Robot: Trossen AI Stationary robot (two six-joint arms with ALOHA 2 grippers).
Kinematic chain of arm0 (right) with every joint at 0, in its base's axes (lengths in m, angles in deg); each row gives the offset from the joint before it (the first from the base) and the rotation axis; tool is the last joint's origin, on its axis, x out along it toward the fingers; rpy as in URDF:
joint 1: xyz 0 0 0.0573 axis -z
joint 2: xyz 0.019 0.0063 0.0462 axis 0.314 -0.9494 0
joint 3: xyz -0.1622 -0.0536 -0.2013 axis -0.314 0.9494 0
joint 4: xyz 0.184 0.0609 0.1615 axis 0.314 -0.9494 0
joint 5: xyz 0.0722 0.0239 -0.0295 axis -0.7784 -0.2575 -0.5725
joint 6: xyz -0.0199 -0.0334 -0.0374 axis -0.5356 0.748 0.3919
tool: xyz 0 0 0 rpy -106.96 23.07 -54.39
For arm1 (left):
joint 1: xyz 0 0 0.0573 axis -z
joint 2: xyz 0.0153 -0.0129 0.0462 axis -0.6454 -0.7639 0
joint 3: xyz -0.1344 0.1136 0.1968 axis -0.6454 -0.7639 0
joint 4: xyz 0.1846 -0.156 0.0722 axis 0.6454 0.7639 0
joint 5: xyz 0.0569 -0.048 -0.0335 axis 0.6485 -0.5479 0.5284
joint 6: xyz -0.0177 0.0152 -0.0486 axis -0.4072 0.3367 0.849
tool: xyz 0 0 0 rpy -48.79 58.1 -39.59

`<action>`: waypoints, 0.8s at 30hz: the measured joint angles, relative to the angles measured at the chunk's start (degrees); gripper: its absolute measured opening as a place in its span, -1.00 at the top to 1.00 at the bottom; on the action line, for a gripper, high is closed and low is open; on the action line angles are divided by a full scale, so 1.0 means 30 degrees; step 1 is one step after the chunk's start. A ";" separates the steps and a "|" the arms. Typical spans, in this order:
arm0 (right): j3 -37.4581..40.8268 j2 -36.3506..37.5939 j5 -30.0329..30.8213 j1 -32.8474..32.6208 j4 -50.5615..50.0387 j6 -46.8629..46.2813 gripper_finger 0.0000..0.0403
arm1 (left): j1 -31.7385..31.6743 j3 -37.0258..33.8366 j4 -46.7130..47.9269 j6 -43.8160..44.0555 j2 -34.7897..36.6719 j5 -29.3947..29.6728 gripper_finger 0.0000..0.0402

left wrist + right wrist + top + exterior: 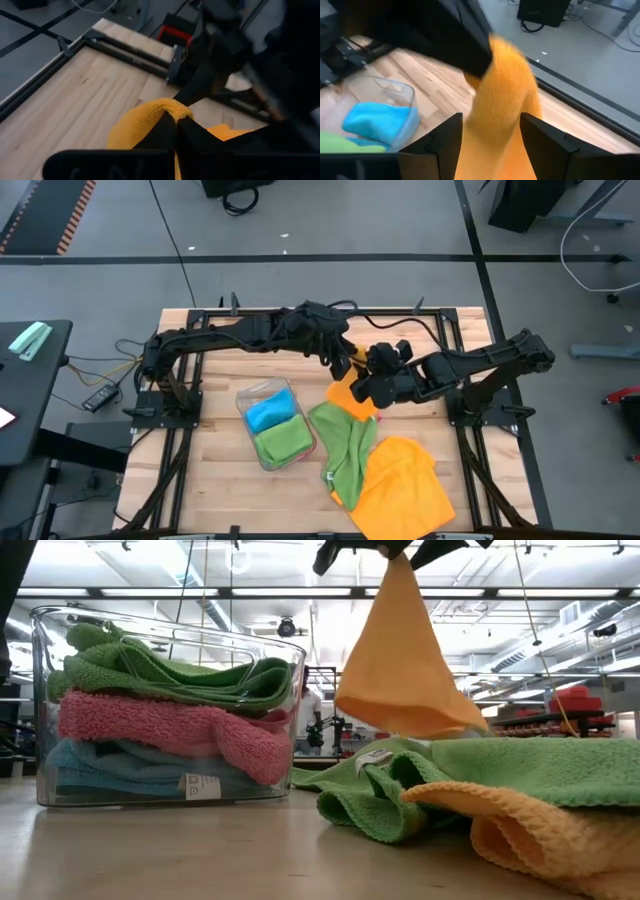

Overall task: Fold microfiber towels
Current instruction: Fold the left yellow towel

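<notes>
Clearly an orange towel (400, 660) hung in the air at the upper middle of the low view, draped down into a cone with its lower edge just above the cloths on the table. In the high view it showed as an orange patch right of centre, under the two grippers. The left gripper (175, 122) had its fingers pressed together, pinching the towel's top corner. The right gripper (490, 132) had its fingers spread, one on each side of the hanging cloth below that corner, not yet squeezing it. So the step in hand looked like picking up one towel and getting a second hold on it before spreading it to fold. Next the right gripper would need to close on the edge and slide or move out to another corner, so the cloth could be pulled flat. Below, a green towel (345, 445) and a second orange towel (405, 485) lay crumpled at the lower right of the table. At centre left stood a clear tray (240, 402) holding green, pink and blue towels.
</notes>
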 joint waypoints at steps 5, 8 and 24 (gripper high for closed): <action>0.0000 0.0019 0.0022 0.0157 -0.1612 0.0023 -0.02 | -0.0075 0.0084 -0.1336 0.0308 0.0000 -0.0162 0.92; 0.0000 0.0224 0.0011 0.0170 -0.2672 -0.0018 -0.01 | -0.0348 0.0084 -0.1840 0.0456 0.0005 -0.1348 0.93; 0.0015 0.6798 -0.2042 0.0778 -0.7093 -0.0325 -0.01 | -0.1267 0.0084 -0.3312 0.0496 0.0437 -0.5731 0.96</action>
